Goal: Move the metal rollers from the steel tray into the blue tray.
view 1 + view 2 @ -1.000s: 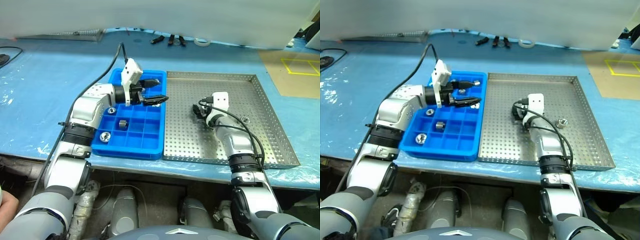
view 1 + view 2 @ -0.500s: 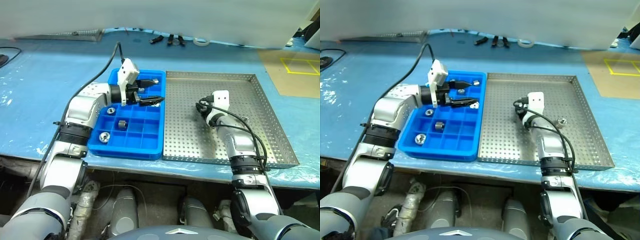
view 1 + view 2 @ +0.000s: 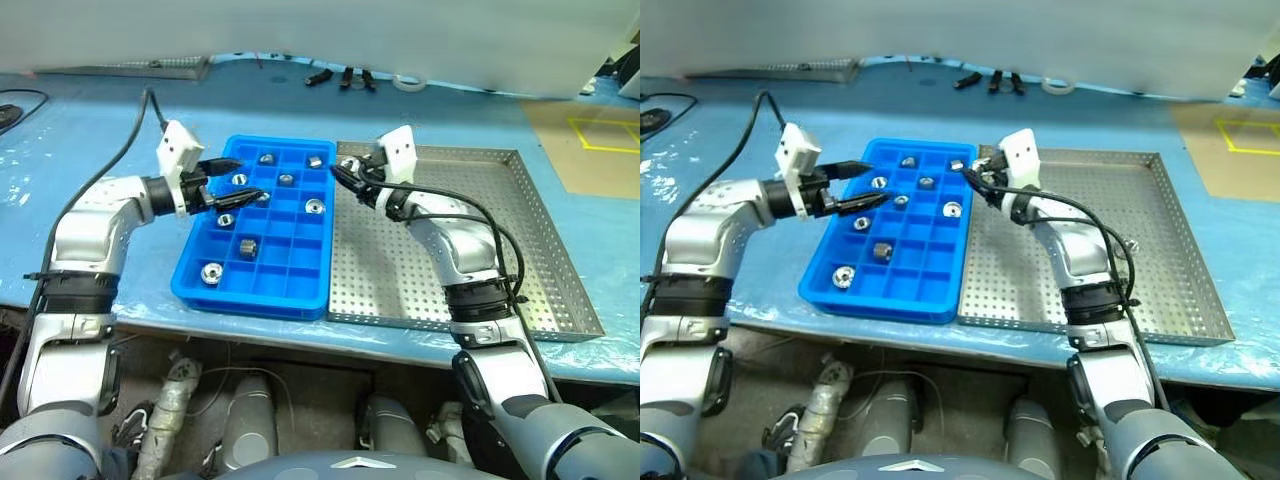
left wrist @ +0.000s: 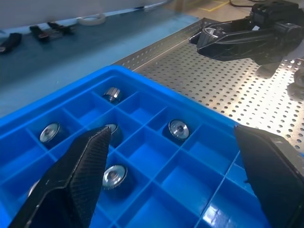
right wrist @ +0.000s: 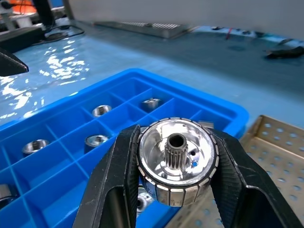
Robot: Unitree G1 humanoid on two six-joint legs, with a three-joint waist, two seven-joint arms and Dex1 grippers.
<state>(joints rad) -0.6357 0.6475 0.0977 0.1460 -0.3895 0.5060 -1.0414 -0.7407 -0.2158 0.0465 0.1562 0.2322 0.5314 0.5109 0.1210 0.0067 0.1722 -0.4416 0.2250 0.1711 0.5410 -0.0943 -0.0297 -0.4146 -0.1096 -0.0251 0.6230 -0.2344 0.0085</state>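
Setting: workshop or industrial test bench. Worktop (image 3: 90,130) covered in blue plastic sheeting, wrinkled and glossy. On it, a perforated steel tray (image 3: 520,215) and a blue compartment tray (image 3: 285,282) sorting small machined metal rollers (image 3: 246,245). Loose black clips (image 3: 342,77) and a roll of white tape (image 3: 405,83) along the far edge. A second perforated metal tray (image 3: 150,69) at the back. Yellow tape markings (image 3: 600,132) on brown board beside the worktop.

bright blue tray (image 3: 300,285), silver perforated steel tray (image 3: 520,260)
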